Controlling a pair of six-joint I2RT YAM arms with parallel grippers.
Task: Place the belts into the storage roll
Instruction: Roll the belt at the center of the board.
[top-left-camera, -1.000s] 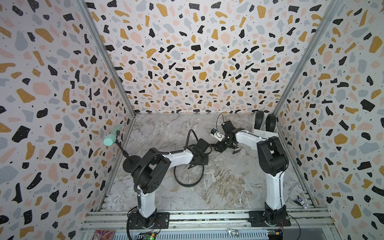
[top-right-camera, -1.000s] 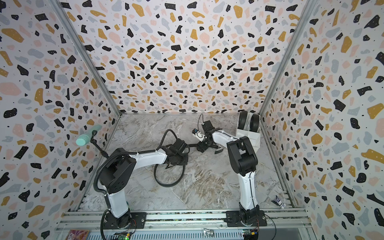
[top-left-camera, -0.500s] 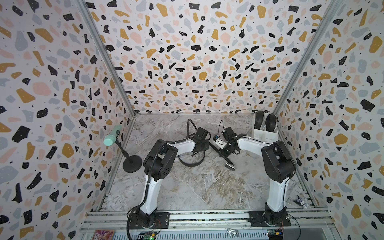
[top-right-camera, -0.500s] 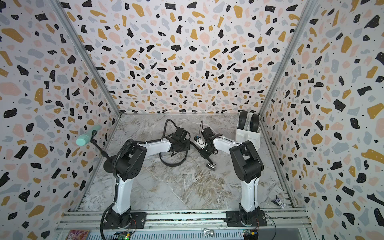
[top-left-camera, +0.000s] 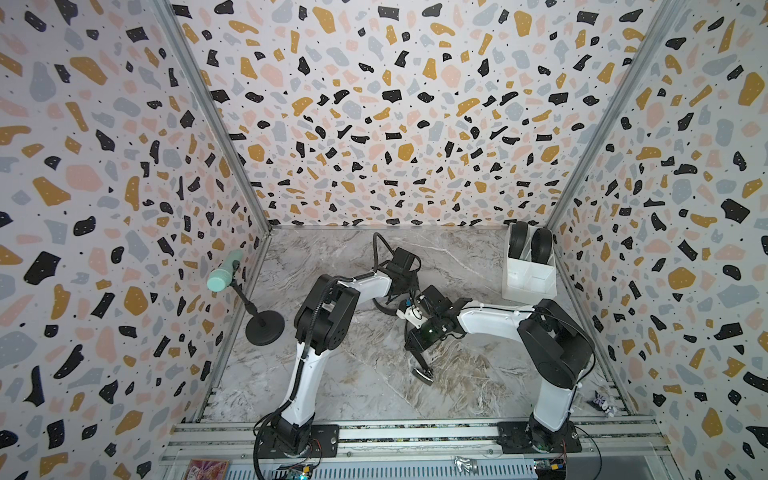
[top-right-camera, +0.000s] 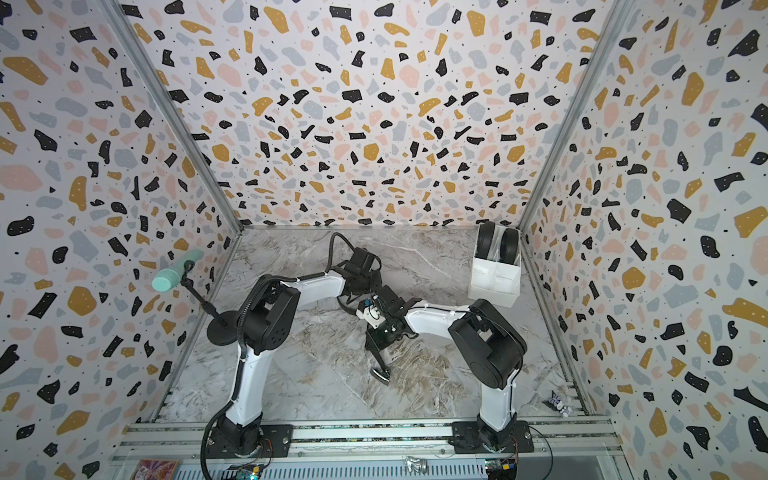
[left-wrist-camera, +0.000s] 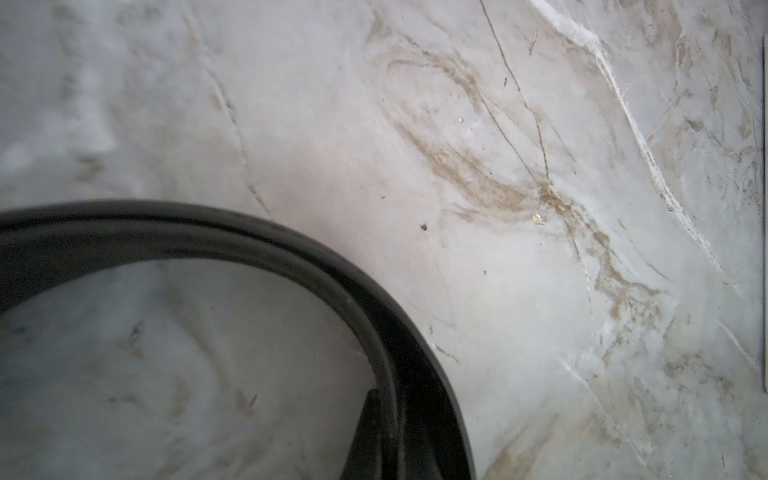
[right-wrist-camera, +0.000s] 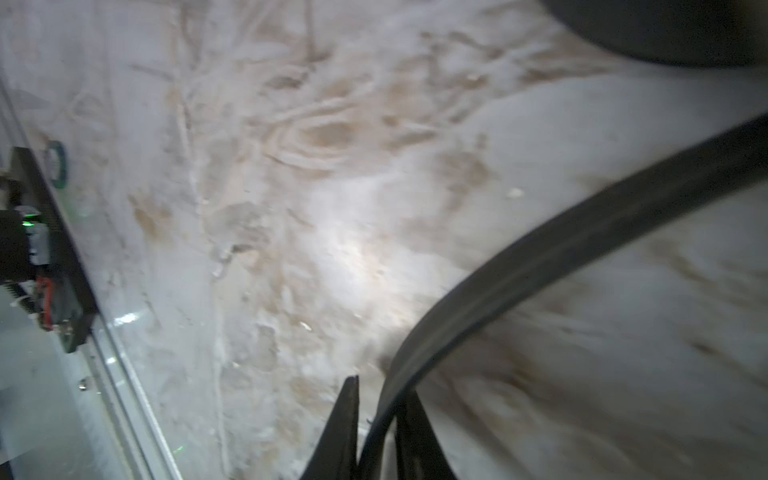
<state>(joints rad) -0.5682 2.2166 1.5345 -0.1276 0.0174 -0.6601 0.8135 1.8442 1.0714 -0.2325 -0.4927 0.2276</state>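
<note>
- The left arm (top-left-camera: 324, 320) rises from its base at the near rail and bends at the elbow. Its forearm reaches toward the middle of the table (top-left-camera: 353, 386), wrist tipped downward.
- The left gripper (left-wrist-camera: 395, 399) is clenched on the belt (left-wrist-camera: 291, 249). In the left wrist view the strap leaves the fingers (left-wrist-camera: 368, 432) and curves away in a wide arc over the marble.
- The right arm (top-left-camera: 557, 349) folds at its elbow and stretches its forearm inward, so the two wrists sit just beside each other at mid-table.
- The right gripper (right-wrist-camera: 380, 388) points down toward the near side and is closed around the same belt. The strap runs between its two fingers (right-wrist-camera: 345, 432) (a sliver of gap shows on one side).
- A mint-green cylinder (top-left-camera: 224, 274) on a black stand (top-left-camera: 264, 328) stands by the left wall, well apart from both arms.
- The storage roll (top-left-camera: 528, 278) sits in the far right corner against the wall. Two rolled belts (top-left-camera: 517, 241) stand upright in its far cells, and its near cells show only white.
- The forearm of the right arm lies between the grippers and the storage roll.
- In both top views a short length of belt hangs below the right gripper and ends in a buckle (top-left-camera: 424, 374) at the marble. Whether the buckle touches the marble I cannot tell.
- The held belt is at mid-table, well apart from the storage roll.
</note>
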